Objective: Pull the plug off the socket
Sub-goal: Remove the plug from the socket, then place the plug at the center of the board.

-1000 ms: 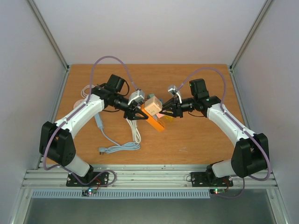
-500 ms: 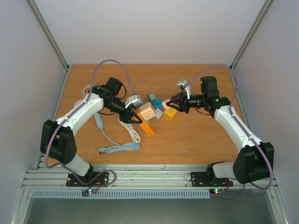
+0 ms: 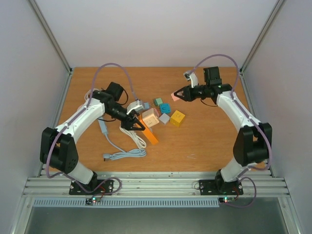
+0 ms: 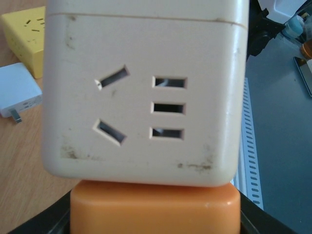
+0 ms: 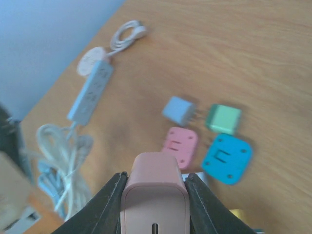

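Right gripper at one o'clock, fingers pinching one pink plug, left gripper near centre clamping the orange block under one cream socket, plug well apart from it, five loose adapters between, one white cable at seven o'clock.

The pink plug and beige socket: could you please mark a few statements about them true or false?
1. The right gripper is shut on the pink plug. True.
2. The pink plug sits in the beige socket cube. False: it is held well apart from it.
3. The left gripper clamps the orange block under that cube. True.
4. The cube's visible face has a plug in it. False: its slots are empty.
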Tool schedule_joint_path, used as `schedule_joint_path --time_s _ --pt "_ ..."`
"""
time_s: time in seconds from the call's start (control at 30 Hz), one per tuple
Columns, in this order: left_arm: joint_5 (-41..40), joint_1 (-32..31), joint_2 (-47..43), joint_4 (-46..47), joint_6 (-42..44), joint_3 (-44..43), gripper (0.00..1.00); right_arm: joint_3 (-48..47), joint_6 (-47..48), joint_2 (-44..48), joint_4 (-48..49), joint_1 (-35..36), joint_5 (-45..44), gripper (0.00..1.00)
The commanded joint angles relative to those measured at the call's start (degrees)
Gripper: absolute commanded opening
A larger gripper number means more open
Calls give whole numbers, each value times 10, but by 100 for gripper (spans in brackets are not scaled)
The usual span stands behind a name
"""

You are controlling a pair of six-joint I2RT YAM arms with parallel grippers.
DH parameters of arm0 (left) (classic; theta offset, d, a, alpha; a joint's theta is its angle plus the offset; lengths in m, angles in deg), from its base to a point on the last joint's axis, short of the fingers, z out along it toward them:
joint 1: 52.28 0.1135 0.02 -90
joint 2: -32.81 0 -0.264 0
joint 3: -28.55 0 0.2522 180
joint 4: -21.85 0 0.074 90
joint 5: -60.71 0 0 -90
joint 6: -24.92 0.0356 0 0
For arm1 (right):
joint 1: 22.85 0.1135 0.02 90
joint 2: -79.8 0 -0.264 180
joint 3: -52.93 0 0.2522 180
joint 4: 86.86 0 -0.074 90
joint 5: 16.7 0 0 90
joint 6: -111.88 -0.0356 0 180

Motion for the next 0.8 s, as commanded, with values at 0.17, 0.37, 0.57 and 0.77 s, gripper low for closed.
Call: schedule_joint_path --time_s 0.17,0.37,0.57,0.77 --pt "61 26 -28 -16 53 6 0 -161 -44 -203 -77 -22 -69 1" --pt "62 26 -33 -8 52 18 0 -280 -47 -327 -144 -25 -39 1" --pt "56 26 -42 9 46 34 0 -354 -50 -403 -196 -28 -21 1" --pt "56 26 -42 19 37 40 0 -345 -63 -423 -192 -32 -33 10"
